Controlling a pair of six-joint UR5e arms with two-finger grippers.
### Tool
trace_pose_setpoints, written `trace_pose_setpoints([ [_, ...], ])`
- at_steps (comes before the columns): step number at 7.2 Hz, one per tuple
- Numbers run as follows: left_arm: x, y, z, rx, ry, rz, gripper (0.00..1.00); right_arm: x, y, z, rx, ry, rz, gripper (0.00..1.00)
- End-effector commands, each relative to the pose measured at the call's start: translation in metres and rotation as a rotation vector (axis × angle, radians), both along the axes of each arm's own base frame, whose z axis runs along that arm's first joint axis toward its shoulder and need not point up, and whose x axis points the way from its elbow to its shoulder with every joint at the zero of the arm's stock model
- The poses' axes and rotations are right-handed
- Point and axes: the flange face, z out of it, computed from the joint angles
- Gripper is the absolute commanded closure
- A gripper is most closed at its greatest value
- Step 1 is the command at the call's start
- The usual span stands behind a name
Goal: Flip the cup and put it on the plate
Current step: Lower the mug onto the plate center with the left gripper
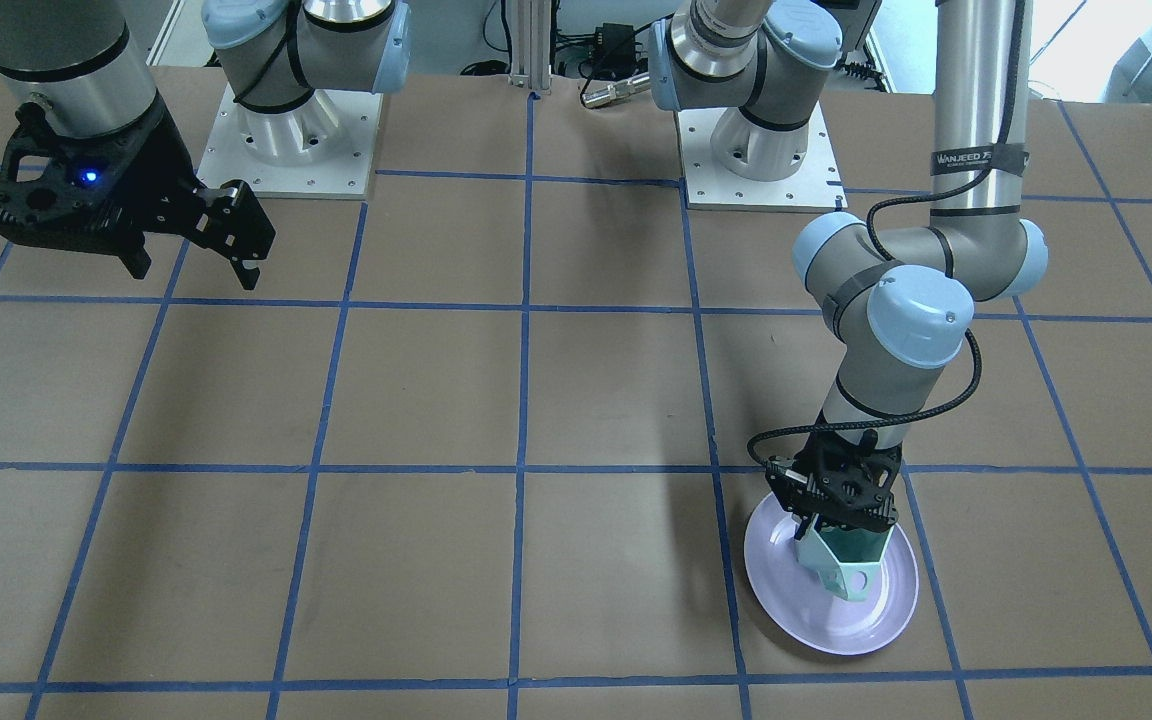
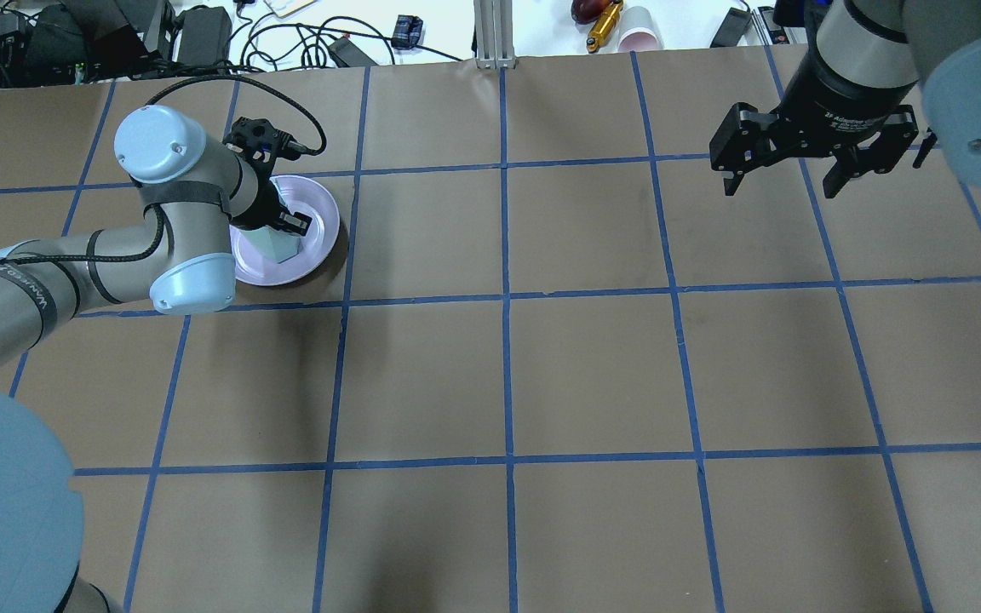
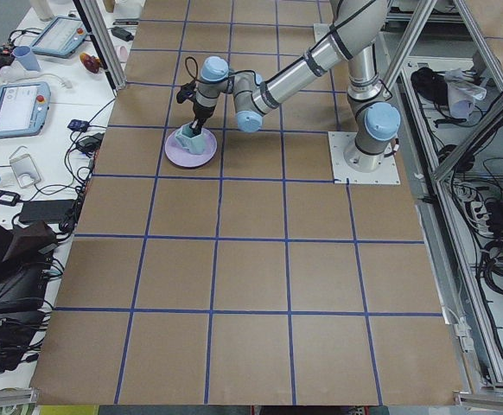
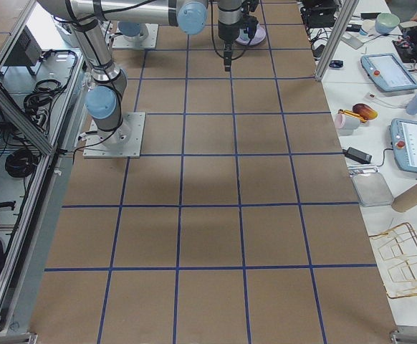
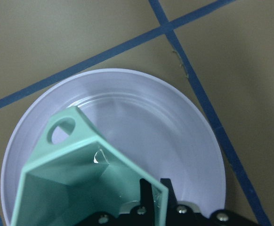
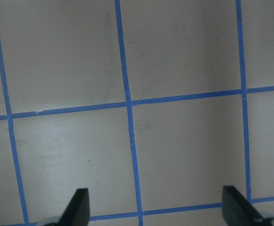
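The pale mint-green cup (image 1: 851, 568) is mouth up over the lavender plate (image 1: 871, 615), its handle toward the plate's outer side. My left gripper (image 1: 824, 528) is shut on the cup's rim wall from above. The left wrist view shows the cup (image 5: 71, 174) and its teal inside, the handle at upper left, one finger (image 5: 149, 195) inside the rim, and the plate (image 5: 174, 122) beneath. I cannot tell whether the cup's base touches the plate. My right gripper (image 1: 191, 270) is open and empty, high above the table's other side, also in the overhead view (image 2: 784, 179).
The brown table top carries a blue tape grid (image 2: 503, 294). The arm bases (image 1: 291, 140) stand on white plates at the robot's side. Cables and small items (image 2: 618, 25) lie beyond the table's far edge.
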Motion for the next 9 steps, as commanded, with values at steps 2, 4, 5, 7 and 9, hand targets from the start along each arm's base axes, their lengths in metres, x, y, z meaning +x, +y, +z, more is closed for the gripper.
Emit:
trace_pose_setpoints([
  [2,0.0007,-0.0008,-0.0004,0.008,-0.004,0.002,0.01,0.0000,0.0001,0.0001,0.000,0.000,0.000,0.00],
  [4,0.0006,0.0009,-0.0034,0.033,-0.001,0.006,0.00,0.0000,-0.0004,-0.0006,0.001,0.000,0.000,0.00],
  [5,0.0015,0.0009,-0.0036,0.035,-0.001,0.008,0.00,0.0000,0.0001,0.0001,0.000,0.000,0.000,0.00],
  [7,0.0013,0.0023,-0.0038,0.044,0.002,0.014,0.00,0.0000,0.0001,0.0002,0.000,0.000,0.000,0.00],
  [9,0.0020,0.0040,0.0029,0.058,0.013,0.047,0.00,0.0000,-0.0004,-0.0006,0.001,0.000,0.000,0.00],
])
